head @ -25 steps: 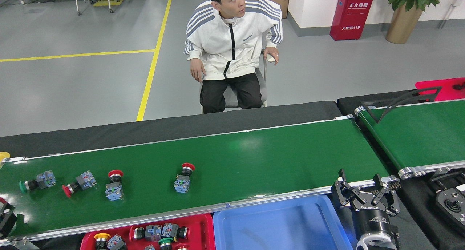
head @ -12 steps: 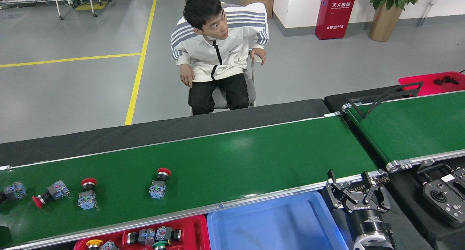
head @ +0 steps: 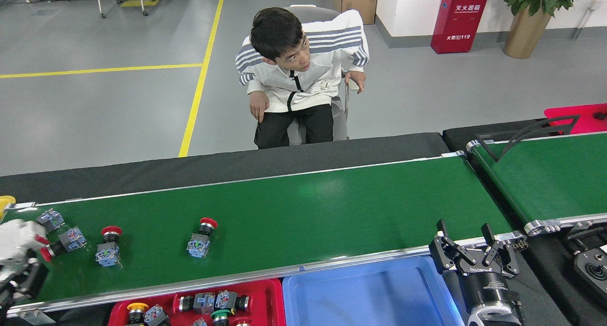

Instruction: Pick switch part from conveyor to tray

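The long dark-green conveyor (head: 332, 207) carries several switch parts. One with a red cap (head: 201, 238) lies left of centre, and another red-capped one (head: 108, 248) lies farther left. Two more (head: 64, 243) (head: 50, 218) sit at the far left. My left arm comes in at the left edge, right by those two. Its dark gripper end (head: 21, 276) is cut off, so I cannot tell how it stands. My right gripper (head: 467, 250) is open and empty at the belt's near right corner. A red tray (head: 265, 302) below the belt holds several switch parts.
A blue tray (head: 370, 293) lies right of the red one, beside my right gripper. A second, shorter green belt (head: 550, 174) with a black guide bar runs at the right. A person sits on a chair (head: 303, 79) beyond the conveyor. A joystick box (head: 593, 269) is at the far right.
The switch parts have travelled left along the belt. My left arm's white part has come into view over the left end. The right gripper holds its place. The person has leaned forward.
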